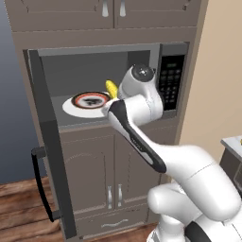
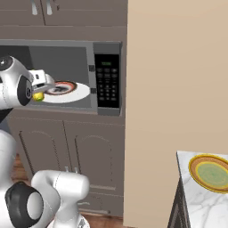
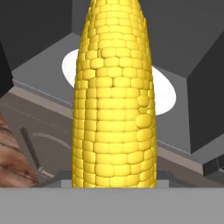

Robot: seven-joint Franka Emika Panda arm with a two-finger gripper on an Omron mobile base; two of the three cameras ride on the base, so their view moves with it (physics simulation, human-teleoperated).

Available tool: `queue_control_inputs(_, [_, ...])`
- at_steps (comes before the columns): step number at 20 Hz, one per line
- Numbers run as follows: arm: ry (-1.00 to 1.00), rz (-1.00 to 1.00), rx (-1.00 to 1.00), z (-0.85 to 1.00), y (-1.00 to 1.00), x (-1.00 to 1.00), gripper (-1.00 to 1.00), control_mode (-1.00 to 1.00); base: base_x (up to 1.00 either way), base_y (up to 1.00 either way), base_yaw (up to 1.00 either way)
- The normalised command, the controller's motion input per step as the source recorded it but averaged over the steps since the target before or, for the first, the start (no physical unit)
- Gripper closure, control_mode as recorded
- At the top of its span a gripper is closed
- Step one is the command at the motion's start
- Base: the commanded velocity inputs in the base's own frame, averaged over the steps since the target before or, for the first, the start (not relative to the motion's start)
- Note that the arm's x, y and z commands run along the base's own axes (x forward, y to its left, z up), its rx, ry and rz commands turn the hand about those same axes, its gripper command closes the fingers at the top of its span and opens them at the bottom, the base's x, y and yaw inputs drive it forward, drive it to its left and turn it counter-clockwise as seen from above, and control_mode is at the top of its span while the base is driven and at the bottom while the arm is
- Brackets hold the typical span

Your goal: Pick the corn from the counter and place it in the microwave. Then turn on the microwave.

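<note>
- Microwave [image 1: 113, 85] built into brown cabinetry, door [image 1: 49, 156] swung fully open to the left, black bar handle [image 1: 41, 184] on its outer face.
- Keypad panel [image 2: 107, 81] on the right side of the microwave front, green display at its top.
- Panelled cabinet doors [image 1: 101, 182] below the microwave, more above.
- Beige wall panel [image 2: 178, 89] flanking the microwave on the right.
- White arm reaching up from the base to the cavity opening, wrist at the right front of the cavity floor.
- White round plate [image 2: 78, 94] on the cavity floor, roughly centred; dark-rimmed round dish [image 1: 90, 99] on top of it.
- Counter [image 2: 202, 196] corner at lower right of the right base view, pale marbled top, well apart from the microwave.
- Colourful plate [image 2: 210, 173] with orange rim and green centre near that counter corner.
- Gripper [image 2: 41, 89] at the front edge of the cavity floor, just beside the near rim of the white plate.
- Corn [image 3: 114, 100] clamped in the fingers, off the counter, held above the front of the cavity floor; not resting on the plate.
- In the hand view, cob pointing away from the camera with tapered tip toward the cavity back, white plate behind it.
- Fingertips hidden behind the cob in the hand view; fingers closed against the cob's sides.
</note>
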Motion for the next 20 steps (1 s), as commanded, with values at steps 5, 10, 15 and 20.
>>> queue_control_inputs(5, [-0.05,-0.06,-0.02,0.00,0.16,0.19,1.00,-1.00,0.00,0.00,0.00])
queue_control_inputs(10, [-0.04,-0.05,-0.01,0.00,0.13,0.19,1.00,-1.00,0.00,0.00,0.00])
queue_control_inputs(15, [0.00,-0.05,0.00,0.00,0.10,0.24,1.00,-1.00,0.00,0.00,0.00])
queue_control_inputs(20, [0.01,-0.04,0.00,0.00,0.08,0.25,1.00,-1.00,0.00,0.00,0.00])
